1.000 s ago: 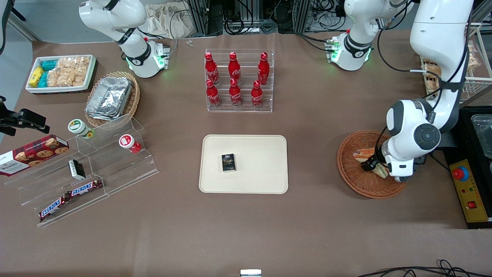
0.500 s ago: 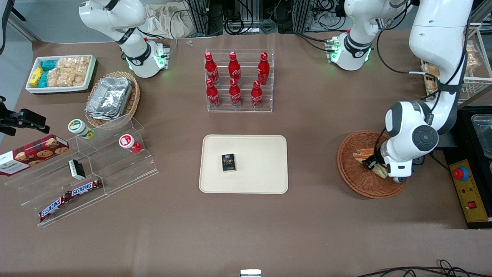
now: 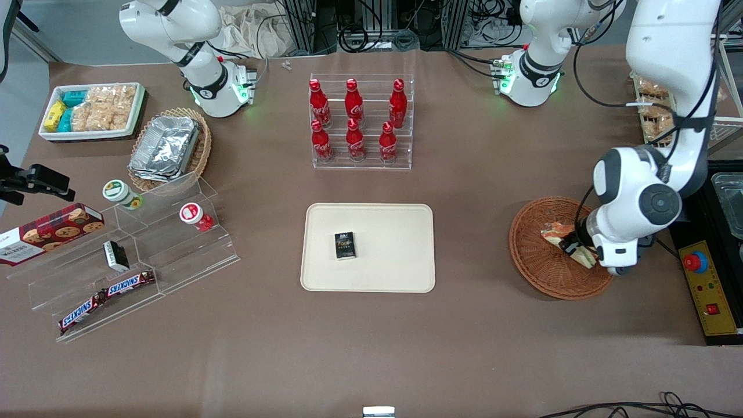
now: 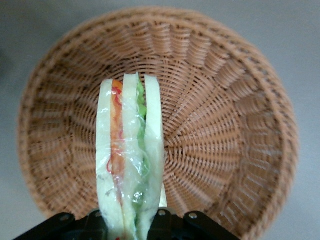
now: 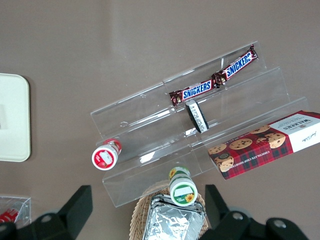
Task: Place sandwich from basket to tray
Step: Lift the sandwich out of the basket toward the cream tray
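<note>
Above the woven wicker basket [image 3: 551,255] at the working arm's end of the table, the gripper [image 4: 132,225] pinches the wrapped triangular sandwich [image 4: 131,165] between its fingers, its lower end still on the weave. White bread shows orange, red and green layers. On the cream tray [image 3: 400,255] lies a small black pack [image 3: 345,245]; nearby labels read Snickers [image 5: 212,82] and Walkers [image 5: 267,145].

Lit evenly and brightly from overhead. Cast soft, short shadows beside the round reddish-brown wicker basket [image 3: 557,248] and the flat cream-beige rectangular tray [image 3: 406,255]. Glared off the clear acrylic stepped shelf [image 5: 210,130]. Blurred slightly around the plastic-wrapped triangular white-bread sandwich [image 4: 131,155] in the wrist view.
</note>
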You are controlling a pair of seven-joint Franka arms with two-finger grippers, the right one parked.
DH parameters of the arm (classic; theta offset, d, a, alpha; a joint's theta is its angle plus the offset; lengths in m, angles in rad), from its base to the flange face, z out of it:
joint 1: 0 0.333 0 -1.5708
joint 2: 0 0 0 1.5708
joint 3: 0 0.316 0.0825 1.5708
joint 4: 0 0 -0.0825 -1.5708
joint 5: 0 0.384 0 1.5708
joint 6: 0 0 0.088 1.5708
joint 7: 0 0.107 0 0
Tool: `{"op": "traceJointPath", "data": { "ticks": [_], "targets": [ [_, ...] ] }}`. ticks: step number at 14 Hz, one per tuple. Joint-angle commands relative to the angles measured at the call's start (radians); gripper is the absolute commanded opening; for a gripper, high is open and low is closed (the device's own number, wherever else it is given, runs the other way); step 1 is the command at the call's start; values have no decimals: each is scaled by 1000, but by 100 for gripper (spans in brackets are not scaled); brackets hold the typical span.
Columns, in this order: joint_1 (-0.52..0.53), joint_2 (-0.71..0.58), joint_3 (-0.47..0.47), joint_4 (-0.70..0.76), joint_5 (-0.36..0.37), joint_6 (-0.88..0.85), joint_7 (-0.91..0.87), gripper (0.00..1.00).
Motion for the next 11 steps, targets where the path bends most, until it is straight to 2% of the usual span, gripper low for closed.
{"op": "traceJointPath", "data": {
  "ticks": [1, 4, 6, 11],
  "targets": [
    [-9, -89, -20, 52, 5, -136, -22, 20],
    [-8, -106, -85, 148, -2, -250, -20, 20],
    [-8, -105, -116, 211, -62, -322, -10, 20],
    [-8, -97, -275, 284, -70, -347, -4, 17]
  ]
}}
